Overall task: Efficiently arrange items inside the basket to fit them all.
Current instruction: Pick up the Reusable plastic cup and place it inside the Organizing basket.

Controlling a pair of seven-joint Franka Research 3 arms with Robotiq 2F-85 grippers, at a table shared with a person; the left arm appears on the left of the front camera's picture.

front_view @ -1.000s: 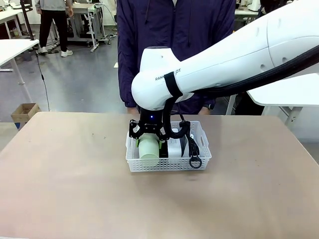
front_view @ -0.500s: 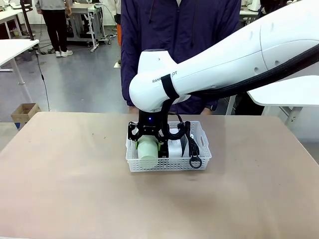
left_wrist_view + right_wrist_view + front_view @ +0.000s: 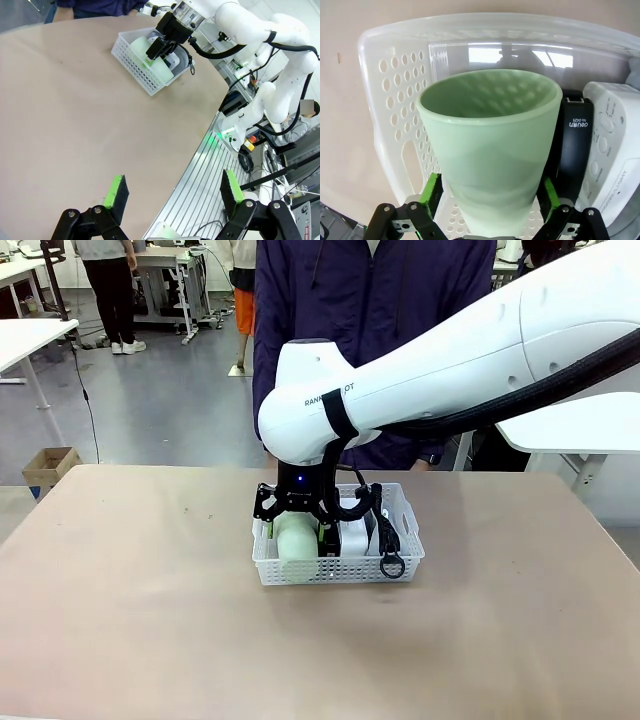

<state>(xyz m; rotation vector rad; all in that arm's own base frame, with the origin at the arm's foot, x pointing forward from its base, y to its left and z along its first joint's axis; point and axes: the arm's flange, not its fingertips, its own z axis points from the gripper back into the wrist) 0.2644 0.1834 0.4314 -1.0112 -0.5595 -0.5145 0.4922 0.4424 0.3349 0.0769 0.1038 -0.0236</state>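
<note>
Cup [image 3: 490,150] sits loose between my right tool's open fingers, mouth-sideways low in the left end of the basket [image 3: 266,562], tight beside the stapler [image 3: 572,150] and box [image 3: 615,150]. If I withdraw carelessly, it could roll or wedge against the stapler; my left tool [image 3: 172,192] hangs wide open and empty above the table [image 3: 60,125].

Bright, even overhead light leaves soft shadows on the counter [image 3: 150,590]. Glare streaks the basket [image 3: 520,52] floor. Wrist views bend strongly at their edges; the front view stays sharp.

Cup [image 3: 490,150] in basket [image 3: 385,90], stapler [image 3: 572,145] beside, box [image 3: 615,150] beyond
</note>
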